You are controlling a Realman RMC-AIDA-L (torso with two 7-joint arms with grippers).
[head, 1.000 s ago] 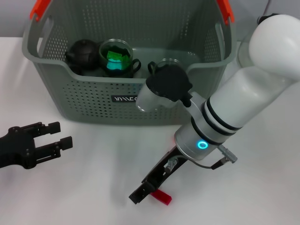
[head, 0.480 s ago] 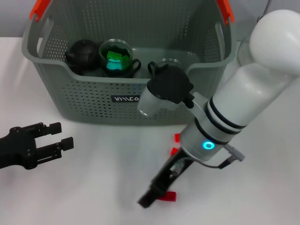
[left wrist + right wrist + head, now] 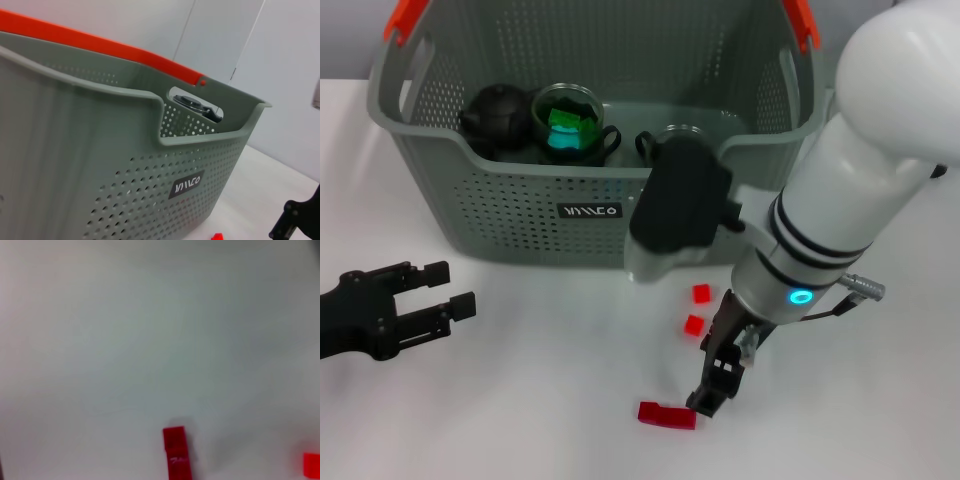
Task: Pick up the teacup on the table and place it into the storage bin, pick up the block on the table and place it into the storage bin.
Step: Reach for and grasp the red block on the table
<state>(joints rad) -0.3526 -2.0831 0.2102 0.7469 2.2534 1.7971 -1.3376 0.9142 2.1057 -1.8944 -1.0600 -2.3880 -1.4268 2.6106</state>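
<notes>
Three red blocks lie on the white table (image 3: 520, 400) in front of the storage bin (image 3: 520, 180), a large grey-green perforated basket with orange handle ends and a small black label on its front wall. The long flat red block (image 3: 667, 415) lies farthest out from the bin's front wall. Two small red cubes sit between it and the bin, the nearer cube (image 3: 701, 294) close to the front wall and the other cube (image 3: 694, 325) just beyond it.

Inside the bin, toward its left end, sit a dark round teapot (image 3: 495, 115), a glass teacup (image 3: 567, 122) holding something green, and a second glass cup (image 3: 677, 138) near the middle.

The right gripper (image 3: 712, 395) points down at the table in front of the bin, its tip just beside the long block's right end; its fingers are apart. The left gripper (image 3: 450, 290) hovers low over the table off the bin's front left corner, fingers spread apart and holding nothing.
</notes>
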